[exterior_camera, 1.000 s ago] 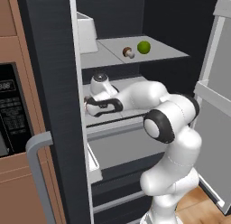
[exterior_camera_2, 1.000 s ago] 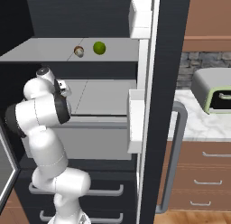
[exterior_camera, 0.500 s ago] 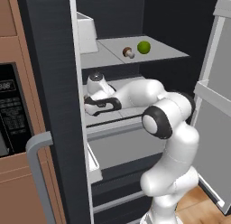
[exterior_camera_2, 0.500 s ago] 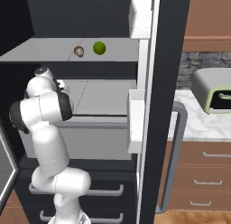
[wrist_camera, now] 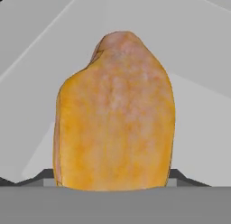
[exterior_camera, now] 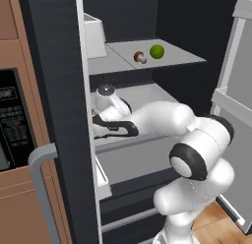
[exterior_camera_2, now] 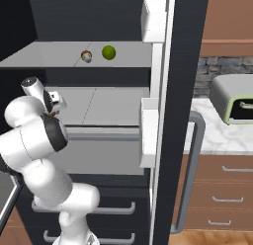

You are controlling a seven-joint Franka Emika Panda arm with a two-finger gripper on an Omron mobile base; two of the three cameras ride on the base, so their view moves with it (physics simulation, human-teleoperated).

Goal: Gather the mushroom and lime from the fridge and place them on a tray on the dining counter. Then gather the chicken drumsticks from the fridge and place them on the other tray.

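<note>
Here, in the hand view, a golden-orange chicken drumstick (wrist_camera: 115,114) is seen right in front of the camera, with a pale grey shelf floor in view around it. Whether the gripper's (exterior_camera: 96,122) jaws are spread or closed on the drumstick cannot be told, as the fingertips are hidden. In the left base view the gripper is reached deep onto the middle shelf (exterior_camera: 147,98) of the fridge (exterior_camera: 59,90), close behind the open left door edge. One level above the middle shelf, on the upper shelf (exterior_camera: 167,56), the mushroom (exterior_camera: 140,57) and the lime (exterior_camera: 157,51) are set just beside each other. In the right base view the mushroom (exterior_camera_2: 86,56) and lime (exterior_camera_2: 108,52) are seen above the arm's wrist.
</note>
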